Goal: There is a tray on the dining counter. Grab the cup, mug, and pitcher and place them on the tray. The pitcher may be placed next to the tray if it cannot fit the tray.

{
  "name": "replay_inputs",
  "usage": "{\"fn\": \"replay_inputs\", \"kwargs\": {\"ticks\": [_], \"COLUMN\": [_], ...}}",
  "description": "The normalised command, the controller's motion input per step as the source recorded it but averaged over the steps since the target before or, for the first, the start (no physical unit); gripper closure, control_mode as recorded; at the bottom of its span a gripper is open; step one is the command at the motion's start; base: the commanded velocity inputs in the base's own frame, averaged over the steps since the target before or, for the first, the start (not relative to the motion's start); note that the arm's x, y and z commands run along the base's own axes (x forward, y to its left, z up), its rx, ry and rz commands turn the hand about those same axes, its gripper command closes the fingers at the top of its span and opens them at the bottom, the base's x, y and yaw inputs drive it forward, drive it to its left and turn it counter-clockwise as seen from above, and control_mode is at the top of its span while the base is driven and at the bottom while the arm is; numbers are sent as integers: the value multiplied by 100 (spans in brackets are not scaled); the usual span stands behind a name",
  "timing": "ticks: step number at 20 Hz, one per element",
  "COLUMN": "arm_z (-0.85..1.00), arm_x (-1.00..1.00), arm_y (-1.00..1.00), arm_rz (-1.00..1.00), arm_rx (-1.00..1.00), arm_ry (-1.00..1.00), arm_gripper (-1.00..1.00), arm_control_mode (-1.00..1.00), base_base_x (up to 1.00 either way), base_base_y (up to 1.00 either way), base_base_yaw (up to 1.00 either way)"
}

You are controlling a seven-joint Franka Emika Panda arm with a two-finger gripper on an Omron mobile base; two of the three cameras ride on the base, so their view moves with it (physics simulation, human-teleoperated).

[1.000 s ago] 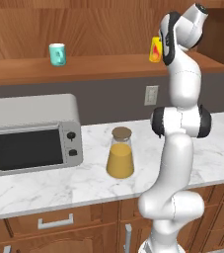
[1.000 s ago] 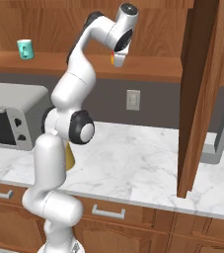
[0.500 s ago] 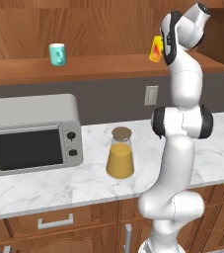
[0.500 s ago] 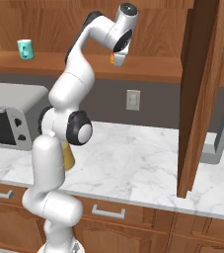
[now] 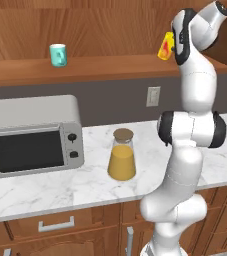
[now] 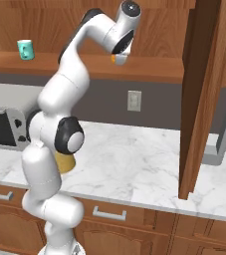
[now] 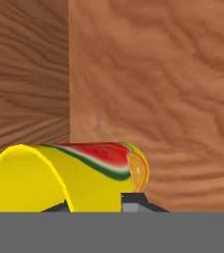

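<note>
Wood wall, marble counter, microwave on it.

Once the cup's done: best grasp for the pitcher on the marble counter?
Take the pitcher at its narrow neck just under the brown cork lid, coming from the front. It stands upright, its cone widens downward, and the microwave stands apart to its left.

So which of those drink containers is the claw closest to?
The yellow cup, up off the wooden shelf, held in the claw. The teal mug sits far along that shelf; the pitcher stands below on the counter.
</note>
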Motion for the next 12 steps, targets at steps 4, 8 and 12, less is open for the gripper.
{"fn": "replay_inputs", "kwargs": {"ticks": [4, 8, 12], "arm_z": [-5, -4, 0], "arm_x": [-61, -68, -89], "arm_y": [0, 0, 0], "arm_rz": [-7, -8, -5], "arm_rx": [0, 0, 0], "arm_ry": [-18, -19, -14], "arm_gripper": [100, 100, 100], "arm_control_mode": [-100, -100, -100], "base_base_x": [0, 0, 0], "base_base_y": [0, 0, 0], "base_base_yaw": [0, 0, 0]}}
